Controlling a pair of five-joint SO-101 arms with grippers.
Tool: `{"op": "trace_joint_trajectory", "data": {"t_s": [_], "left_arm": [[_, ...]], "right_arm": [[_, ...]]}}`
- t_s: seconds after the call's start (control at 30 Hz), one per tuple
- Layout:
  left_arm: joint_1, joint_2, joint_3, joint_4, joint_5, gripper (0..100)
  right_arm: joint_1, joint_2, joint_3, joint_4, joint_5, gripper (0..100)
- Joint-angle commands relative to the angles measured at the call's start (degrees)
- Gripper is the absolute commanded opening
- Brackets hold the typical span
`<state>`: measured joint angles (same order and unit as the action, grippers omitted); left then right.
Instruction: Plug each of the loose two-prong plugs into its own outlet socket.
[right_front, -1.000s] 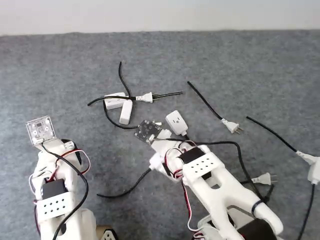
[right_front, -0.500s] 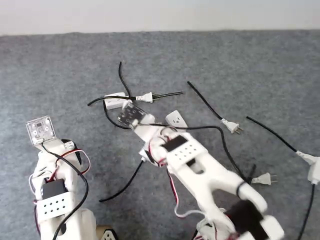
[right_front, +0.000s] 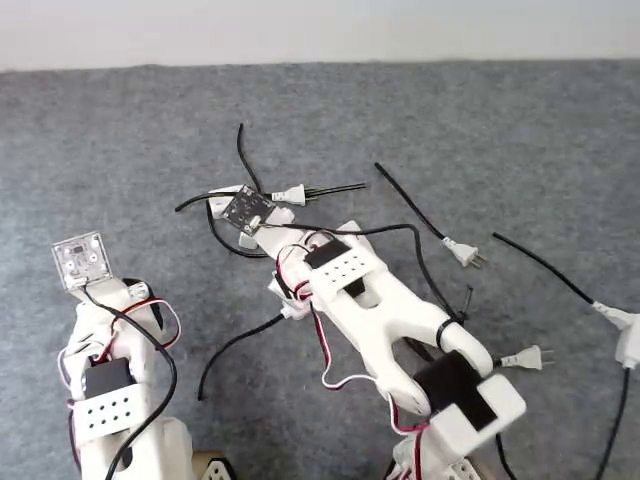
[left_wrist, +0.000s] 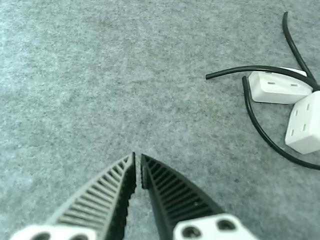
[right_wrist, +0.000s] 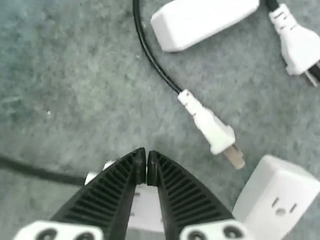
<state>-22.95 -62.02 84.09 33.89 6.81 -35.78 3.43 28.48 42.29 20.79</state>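
The grey mat (right_front: 520, 130) carried everything. The right arm (right_front: 380, 310) lay stretched out over the tangle in the middle, while the left arm (right_front: 105, 370) sat folded at the near corner, well apart from it. The right arm was plainly the one reaching farther out. The right gripper (right_wrist: 146, 162) was pinched closed on nothing, tips poised above a white block (right_wrist: 145, 207). The left gripper (left_wrist: 138, 162) was closed too, over bare mat. A socket block (right_wrist: 277, 200) lay face up beside the right gripper and a long block (right_wrist: 200, 20) farther out. Between them lay the small plug (right_wrist: 212, 131), just beyond the fingertips. Its long axis slanted, prongs towards the face-up socket and black cord (right_wrist: 150, 55) trailing away. I'd judge the closed fingers must open first. Another plug (right_wrist: 300, 45) lay near the long block, and a spare plug (right_front: 463, 252) lay well off
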Motion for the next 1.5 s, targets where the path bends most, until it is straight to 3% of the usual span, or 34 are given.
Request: {"op": "trace_joint_trajectory", "data": {"t_s": [0.0,0.13,0.33,0.67,1.07,1.2,1.47], "left_arm": [[0.44,-0.53,-2.07,-1.76,-0.44,2],[0.44,-0.53,-2.15,-1.76,-0.79,3],[2.99,-0.53,-3.3,4.22,-1.32,19],[14.33,-0.44,-4.53,10.11,-3.6,16],[34.37,-0.35,-14.73,23.56,-6.33,16],[41.32,2.99,-17.1,24.0,-12.04,16],[46.15,23.82,-29.67,23.91,-13.01,24]], "right_arm": [[0.92,-11.47,0.44,2.42,-1.32,0.9],[3.56,-25.27,10.2,0.13,-6.42,0.9],[12.62,-43.3,26.37,0.66,-13.63,0.9],[27.65,-63.52,43.78,0.75,-12.4,0.9],[49.19,-67.38,46.86,8.92,-9.14,0.9],[50.77,-67.3,48.0,7.34,-8.97,0.9],[53.49,-67.82,47.65,7.34,-9.41,0.9]]}}
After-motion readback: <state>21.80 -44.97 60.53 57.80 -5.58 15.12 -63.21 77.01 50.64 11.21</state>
